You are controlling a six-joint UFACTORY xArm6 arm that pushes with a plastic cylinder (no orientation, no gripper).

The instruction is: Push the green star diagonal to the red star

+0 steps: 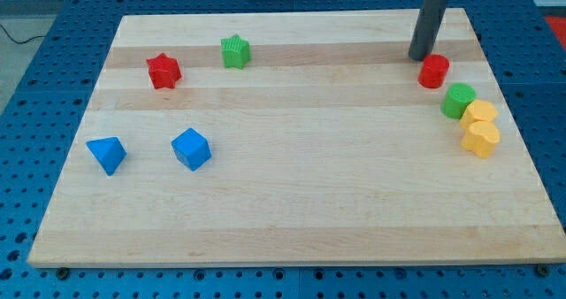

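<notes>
The green star lies near the board's top edge, left of centre. The red star lies to its left and slightly lower, a short gap apart. My tip is far off at the view's upper right, just up and left of a red cylinder. The rod rises from the tip to the view's top.
A green cylinder and two yellow blocks cluster at the right edge below the red cylinder. Two blue blocks lie at the lower left. The wooden board sits on a blue perforated table.
</notes>
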